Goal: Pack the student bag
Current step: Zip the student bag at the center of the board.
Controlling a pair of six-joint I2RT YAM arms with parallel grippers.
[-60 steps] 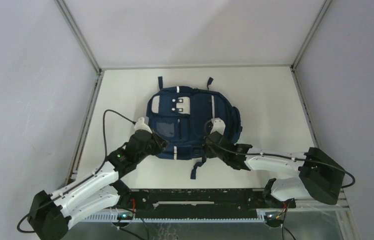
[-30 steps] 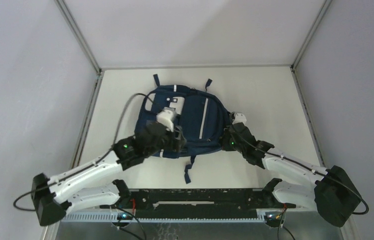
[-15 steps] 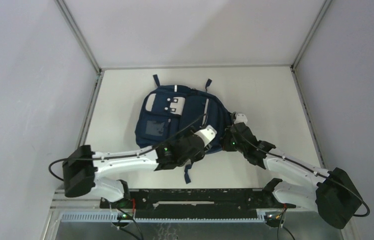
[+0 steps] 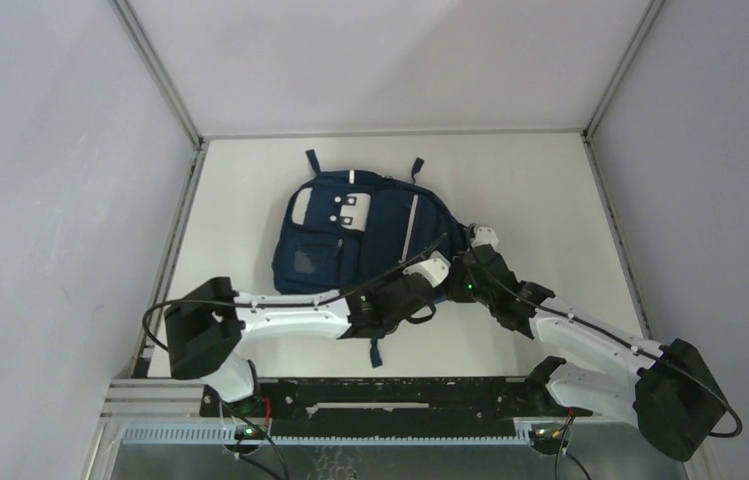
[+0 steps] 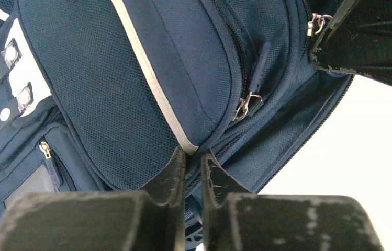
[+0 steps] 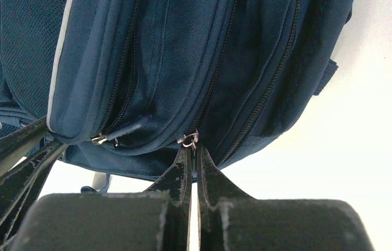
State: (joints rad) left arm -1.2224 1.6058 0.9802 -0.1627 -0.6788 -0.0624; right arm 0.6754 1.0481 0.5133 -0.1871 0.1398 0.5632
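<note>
The student bag (image 4: 350,235) lies flat on the white table, navy with white patches and a white stripe. My left gripper (image 4: 443,274) reaches across to the bag's near right corner. In the left wrist view it (image 5: 193,156) is pinched on the bag's (image 5: 110,89) seam, where the white stripe ends. My right gripper (image 4: 458,264) sits at the same corner. In the right wrist view it (image 6: 192,151) is shut on a metal zipper pull (image 6: 189,138) of the bag (image 6: 172,63). Another zipper pull (image 5: 242,104) hangs free.
Grey enclosure walls and metal frame posts bound the table on three sides. A black rail (image 4: 390,395) runs along the near edge. A loose dark strap (image 4: 375,350) trails from the bag toward the rail. The two arms' wrists are close together at the bag's corner.
My left arm has swung from the bag's front panel across to its near right corner, and its jaws have closed on the seam there. The right arm and bag have shifted a little.
</note>
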